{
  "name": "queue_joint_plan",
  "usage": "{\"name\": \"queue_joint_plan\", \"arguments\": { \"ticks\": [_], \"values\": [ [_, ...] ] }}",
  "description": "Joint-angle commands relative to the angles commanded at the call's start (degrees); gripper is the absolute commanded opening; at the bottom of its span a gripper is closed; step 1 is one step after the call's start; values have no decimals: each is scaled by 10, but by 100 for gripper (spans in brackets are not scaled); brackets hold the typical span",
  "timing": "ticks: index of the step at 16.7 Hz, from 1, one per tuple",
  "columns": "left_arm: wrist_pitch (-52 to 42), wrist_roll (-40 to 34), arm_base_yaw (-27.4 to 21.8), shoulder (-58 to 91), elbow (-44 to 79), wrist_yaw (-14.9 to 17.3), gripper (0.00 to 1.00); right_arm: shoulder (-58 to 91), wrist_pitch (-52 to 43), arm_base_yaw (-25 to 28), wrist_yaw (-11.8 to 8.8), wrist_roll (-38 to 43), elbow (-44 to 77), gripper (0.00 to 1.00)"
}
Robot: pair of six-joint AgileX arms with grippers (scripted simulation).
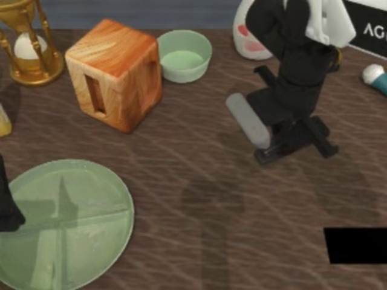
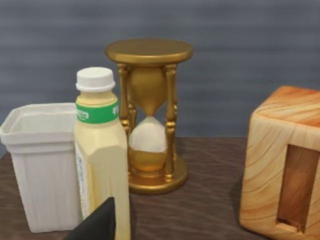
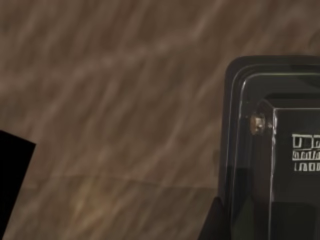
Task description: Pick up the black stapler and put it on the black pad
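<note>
Up at about one o'clock over the wooden table (image 1: 181,169), the right gripper (image 1: 284,142) is clenched on the black stapler (image 1: 251,121), carrying it clear of the surface, its grey end toward the wooden block (image 1: 115,72). The black pad (image 1: 355,245) lies at four o'clock. At eight o'clock the left gripper (image 1: 7,211) sits over the green plate (image 1: 91,199); whether it is open I cannot tell.

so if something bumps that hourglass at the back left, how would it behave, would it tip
The hourglass is tall on a fairly narrow round base, so a push near its top would probably tip it. Its bulbs look like glass, so likely fragile. On its side, the round end plates might let it roll. The bottle stands close by and could go with it.
</note>
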Motion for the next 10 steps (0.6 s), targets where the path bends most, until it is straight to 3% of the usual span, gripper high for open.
{"name": "queue_joint_plan", "arguments": {
  "ticks": [5, 10],
  "values": [
    [0, 0, 0, 0, 0, 0, 100, -6, 4, -5, -1, 3, -10, 0],
    [0, 0, 0, 0, 0, 0, 100, -123, 28, -47, -10, 35, -130, 0]
  ]
}}
